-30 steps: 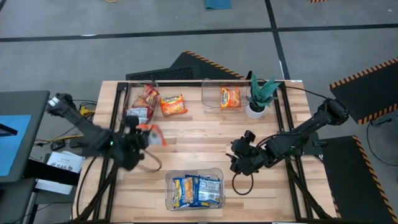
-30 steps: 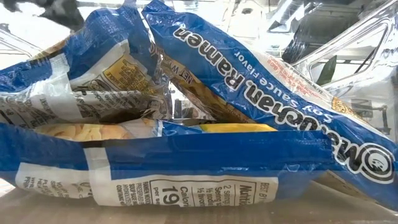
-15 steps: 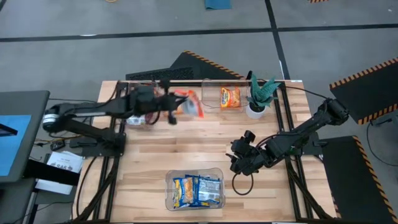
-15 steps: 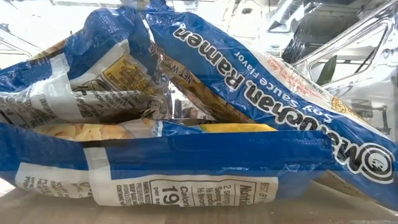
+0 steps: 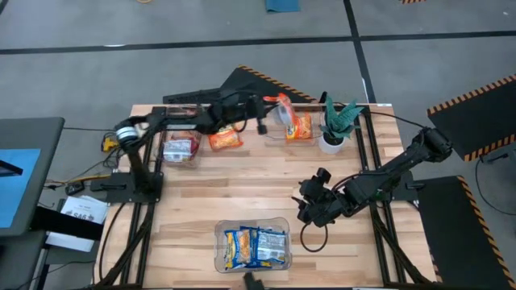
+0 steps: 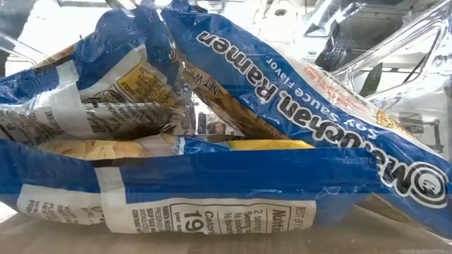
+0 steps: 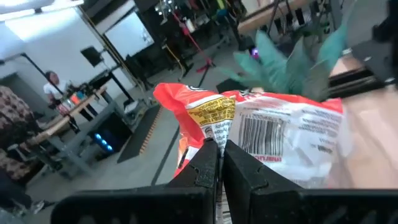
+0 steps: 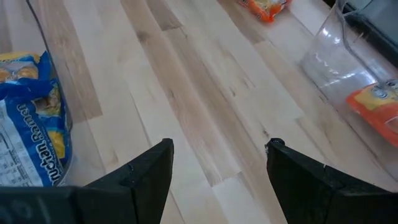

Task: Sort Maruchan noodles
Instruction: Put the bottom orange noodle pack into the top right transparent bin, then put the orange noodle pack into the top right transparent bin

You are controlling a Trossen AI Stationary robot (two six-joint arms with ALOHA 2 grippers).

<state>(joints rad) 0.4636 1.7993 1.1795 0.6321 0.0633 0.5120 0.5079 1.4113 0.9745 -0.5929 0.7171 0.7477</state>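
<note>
The left arm is reaching across the far side of the table, and the left gripper is pinching a red-and-white ramen packet by its edge, fingers clamped tight, above the far left part of the far clear bin. From overhead the held packet is hanging at a slant, with its long axis running mostly front to back. The left wrist view is showing what the overhead one cannot: the packet's barcode side is facing the camera, the fingers are closed on its crinkled seam, and the plant's green leaves are standing just behind it.

An orange packet is lying in that far bin. Another orange packet is lying on the wood, beside a red-and-silver packet at the table's left. Blue-and-yellow packets are lying in the near bin, long axes front to back; the low view is filled with them.

The right gripper is waiting low over the table, jaws wide and holding nothing.
</note>
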